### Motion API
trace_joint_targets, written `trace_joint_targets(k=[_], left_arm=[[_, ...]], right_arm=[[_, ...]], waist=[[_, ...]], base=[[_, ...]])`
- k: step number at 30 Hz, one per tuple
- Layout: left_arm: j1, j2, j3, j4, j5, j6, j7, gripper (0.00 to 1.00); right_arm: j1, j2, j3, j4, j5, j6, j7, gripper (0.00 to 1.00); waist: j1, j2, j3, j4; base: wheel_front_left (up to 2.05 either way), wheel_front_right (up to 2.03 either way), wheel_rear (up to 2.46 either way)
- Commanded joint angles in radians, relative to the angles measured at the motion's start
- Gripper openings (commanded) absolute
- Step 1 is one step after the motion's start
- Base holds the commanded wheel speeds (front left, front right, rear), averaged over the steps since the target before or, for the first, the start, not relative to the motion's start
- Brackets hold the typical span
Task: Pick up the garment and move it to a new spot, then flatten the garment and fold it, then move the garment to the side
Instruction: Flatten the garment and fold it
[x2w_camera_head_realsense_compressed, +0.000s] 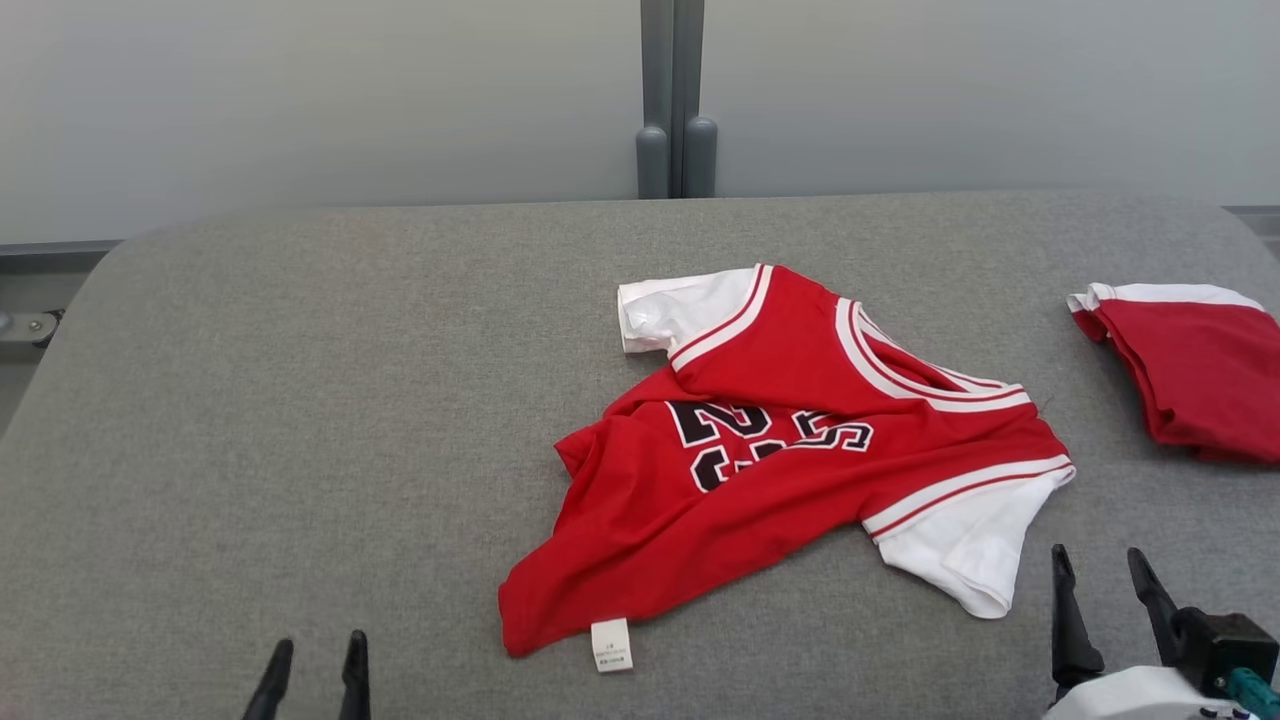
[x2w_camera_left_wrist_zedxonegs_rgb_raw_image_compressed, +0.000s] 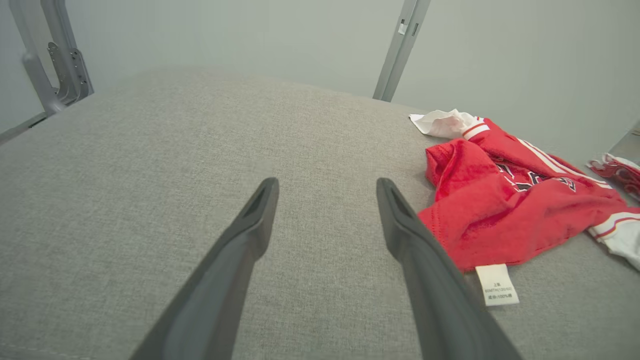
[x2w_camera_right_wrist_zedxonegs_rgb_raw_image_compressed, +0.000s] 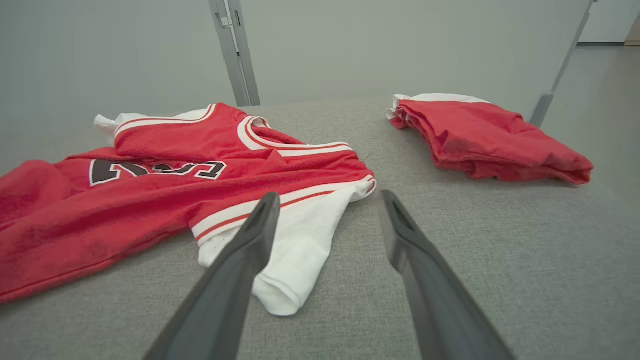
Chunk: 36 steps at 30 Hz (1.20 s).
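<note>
A red jersey (x2w_camera_head_realsense_compressed: 790, 470) with white sleeves, black numerals and a white label lies rumpled right of centre on the grey table (x2w_camera_head_realsense_compressed: 300, 400). Its near white sleeve (x2w_camera_right_wrist_zedxonegs_rgb_raw_image_compressed: 300, 250) lies just ahead of my right gripper (x2w_camera_right_wrist_zedxonegs_rgb_raw_image_compressed: 327, 200), which is open and holds nothing. In the head view that right gripper (x2w_camera_head_realsense_compressed: 1100, 565) sits at the lower right, beside the sleeve. My left gripper (x2w_camera_head_realsense_compressed: 318, 650) stands open at the lower left, well apart from the jersey. From the left wrist, the left gripper (x2w_camera_left_wrist_zedxonegs_rgb_raw_image_compressed: 327, 187) faces bare cloth, with the jersey (x2w_camera_left_wrist_zedxonegs_rgb_raw_image_compressed: 505, 205) to its right.
A second red and white garment (x2w_camera_head_realsense_compressed: 1190, 365) lies folded at the table's right edge, also visible from the right wrist as a folded garment (x2w_camera_right_wrist_zedxonegs_rgb_raw_image_compressed: 490, 140). A grey post (x2w_camera_head_realsense_compressed: 675, 100) stands behind the table against a pale wall. Bare table spreads across the left half.
</note>
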Motion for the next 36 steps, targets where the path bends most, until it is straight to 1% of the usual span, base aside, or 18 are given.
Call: trace_joint_targets(k=[1, 3, 5, 6, 11, 13, 15, 19, 22, 24, 29, 36], left_arm=[[0.008, -0.002, -0.018, 0.005, -0.022, -0.003, 0.000, 1.00], [-0.010, 0.016, -0.056, 0.018, -0.056, -0.003, 0.001, 1.00], [-0.037, 0.031, -0.098, 0.025, -0.084, -0.003, 0.032, 1.00], [-0.050, 0.031, -0.115, 0.024, -0.100, -0.003, 0.058, 1.00], [-0.099, 0.045, -0.213, 0.013, -0.174, -0.003, 0.226, 1.00], [-0.124, 0.050, -0.240, 0.012, -0.196, -0.003, 0.271, 1.00], [-0.146, 0.050, -0.265, 0.022, -0.206, -0.003, 0.299, 1.00], [-0.185, 0.052, -0.306, 0.055, -0.227, -0.003, 0.334, 1.00], [-0.211, 0.055, -0.342, 0.082, -0.256, -0.003, 0.344, 1.00], [-0.236, 0.076, -0.372, 0.105, -0.271, -0.003, 0.339, 1.00], [-0.268, 0.093, -0.393, 0.152, -0.302, -0.003, 0.315, 1.00], [-0.318, 0.094, -0.441, 0.218, -0.349, -0.003, 0.300, 1.00]], right_arm=[[-0.023, -0.005, -0.011, 0.017, 0.028, -0.001, -0.002, 1.00], [-0.052, -0.002, 0.003, 0.042, 0.059, -0.001, 0.030, 1.00], [-0.087, -0.012, 0.001, 0.045, 0.092, -0.001, 0.112, 1.00], [-0.102, -0.024, 0.008, 0.039, 0.102, -0.001, 0.153, 1.00], [-0.163, -0.036, 0.012, 0.041, 0.128, -0.001, 0.383, 1.00], [-0.177, -0.030, 0.021, 0.049, 0.137, -0.001, 0.447, 1.00], [-0.188, -0.026, 0.025, 0.061, 0.130, -0.001, 0.489, 1.00], [-0.206, -0.014, 0.018, 0.103, 0.115, -0.001, 0.514, 1.00], [-0.219, -0.010, 0.007, 0.133, 0.104, -0.001, 0.506, 1.00], [-0.228, -0.007, 0.007, 0.155, 0.093, -0.001, 0.495, 1.00], [-0.245, -0.005, 0.011, 0.181, 0.086, -0.001, 0.485, 1.00], [-0.282, -0.001, 0.035, 0.223, 0.079, -0.001, 0.470, 1.00]], waist=[[0.0000, -0.0001, 0.003, -0.001], [0.0000, -0.0001, 0.009, -0.006], [0.0000, -0.0001, 0.023, -0.011], [0.0000, -0.0001, 0.030, -0.013], [0.0000, -0.0001, 0.065, -0.019], [0.0000, -0.0001, 0.080, -0.018], [0.0000, -0.0001, 0.095, -0.018], [0.0000, -0.0001, 0.113, -0.018], [0.0000, -0.0001, 0.122, -0.015], [0.0000, -0.0001, 0.128, -0.017], [0.0000, -0.0001, 0.135, -0.026], [0.0000, -0.0001, 0.153, -0.044]], base=[[0.00, 0.00, 0.00], [0.00, 0.00, 0.00], [0.00, 0.00, 0.00], [0.00, 0.00, 0.00], [0.00, 0.00, 0.00], [0.00, 0.00, 0.00], [0.00, 0.00, 0.00], [0.00, 0.00, 0.00], [0.00, 0.00, 0.00], [0.00, 0.00, 0.00], [0.00, 0.00, 0.00], [0.00, 0.00, 0.00]])
